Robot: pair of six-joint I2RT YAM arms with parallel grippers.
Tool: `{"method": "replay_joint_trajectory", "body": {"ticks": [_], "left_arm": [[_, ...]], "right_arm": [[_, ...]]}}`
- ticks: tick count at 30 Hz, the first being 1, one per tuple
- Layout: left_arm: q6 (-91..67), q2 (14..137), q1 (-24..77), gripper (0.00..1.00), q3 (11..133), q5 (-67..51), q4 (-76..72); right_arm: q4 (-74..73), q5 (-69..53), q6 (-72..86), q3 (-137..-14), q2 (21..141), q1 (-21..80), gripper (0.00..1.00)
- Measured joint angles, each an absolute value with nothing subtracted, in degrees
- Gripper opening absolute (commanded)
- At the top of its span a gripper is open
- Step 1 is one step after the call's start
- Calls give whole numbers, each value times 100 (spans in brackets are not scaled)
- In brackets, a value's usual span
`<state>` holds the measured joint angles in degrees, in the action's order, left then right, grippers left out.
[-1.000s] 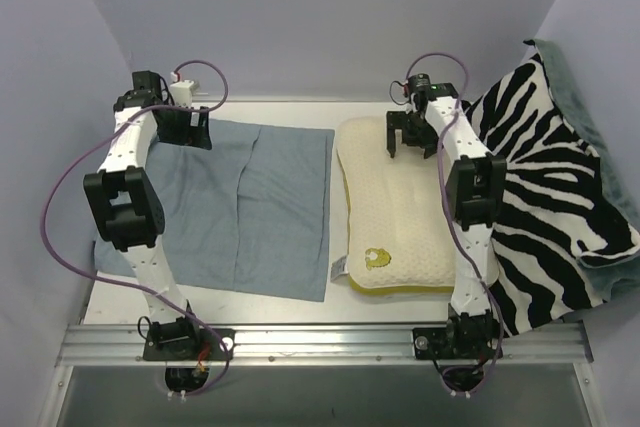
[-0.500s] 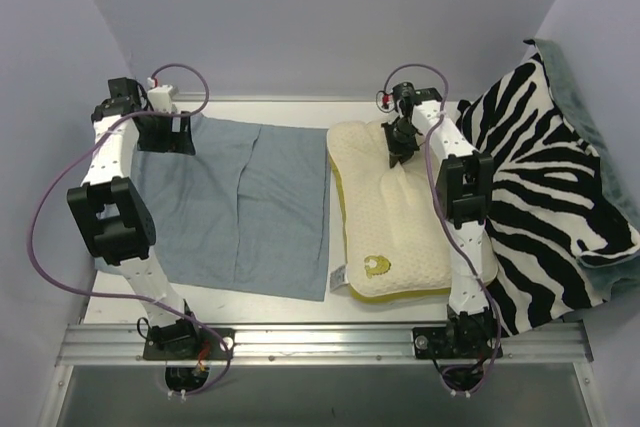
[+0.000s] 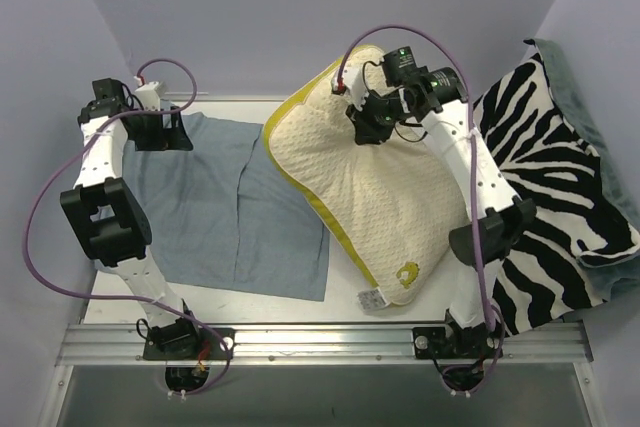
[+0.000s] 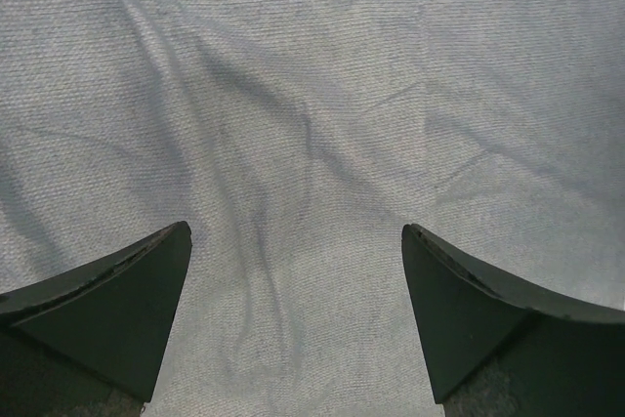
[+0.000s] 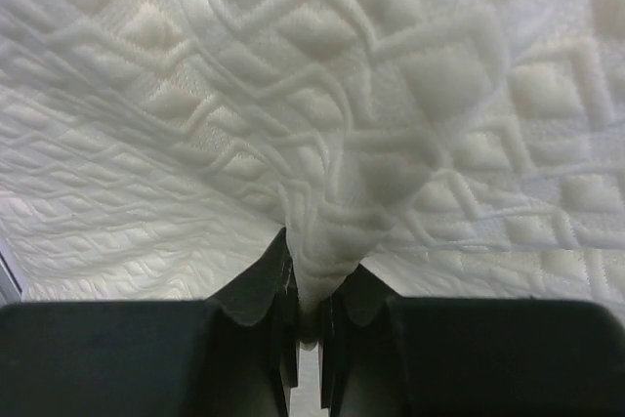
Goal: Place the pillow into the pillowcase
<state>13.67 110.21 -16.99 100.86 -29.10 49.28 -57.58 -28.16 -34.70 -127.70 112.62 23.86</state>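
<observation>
The cream-white pillow [image 3: 375, 197] with its yellow edge band hangs tilted, its far end lifted and its near corner with the yellow logo low by the table's front. My right gripper [image 3: 368, 127] is shut on a pinched fold of the pillow [image 5: 322, 212] near its raised far end. The blue-grey pillowcase [image 3: 240, 207] lies flat on the left of the table, and the pillow's left corner overlaps its far right part. My left gripper [image 3: 160, 132] stands open over the pillowcase's far left corner, with wrinkled pillowcase fabric [image 4: 303, 144] well below its fingers [image 4: 117, 290].
A zebra-striped cloth with green backing [image 3: 560, 187] drapes over the right side of the table and the wall. Purple cables loop above both arms. The metal rail [image 3: 320, 342] with both arm bases runs along the near edge.
My right gripper shut on the pillow and lifted its far end up and left, swinging the pillow diagonally over the pillowcase's edge. The left arm shifted slightly left and stayed open.
</observation>
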Motion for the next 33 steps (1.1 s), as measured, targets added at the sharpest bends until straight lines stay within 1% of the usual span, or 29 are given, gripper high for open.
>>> {"method": "replay_joint_trajectory", "body": {"ticks": [4, 8, 12, 15, 16, 17, 19, 20, 24, 28, 33], "left_arm": [[1306, 11015, -1597, 97, 10071, -3098, 4934], [1094, 10840, -1100, 95, 9644, -2786, 4792], [851, 10715, 102, 85, 8954, -1831, 4510], [727, 10763, 993, 77, 8739, -1164, 4392], [681, 10801, 1201, 76, 8739, -978, 4357], [637, 10836, 1350, 72, 8739, -805, 4309], [558, 10934, 1474, 69, 8750, -443, 4239], [519, 11000, 1479, 66, 8779, -272, 4235], [451, 11417, 1382, 61, 9052, 390, 4206], [449, 11802, 1330, 59, 9365, 786, 4152], [473, 12077, 1330, 58, 9596, 878, 4125]], "right_arm": [[-5975, -3153, -4270, -12232, 10575, 2523, 0], [-5970, -3310, -4687, -11448, 10567, 2554, 0], [-5981, -3288, -4862, -10667, 10770, 2598, 0], [-5948, -3330, -4842, -10512, 10864, 2661, 0], [-5922, -3330, -4827, -10488, 10862, 2674, 0], [-5918, -3336, -4816, -10488, 10860, 2679, 0], [-5876, -3347, -4792, -10453, 10849, 2672, 0], [-5830, -3358, -4783, -10396, 10836, 2670, 0], [-5655, -3435, -4755, -10097, 10768, 2672, 0], [-5614, -3487, -4716, -9883, 10669, 2670, 0], [-5592, -3505, -4641, -9850, 10525, 2589, 0]]}}
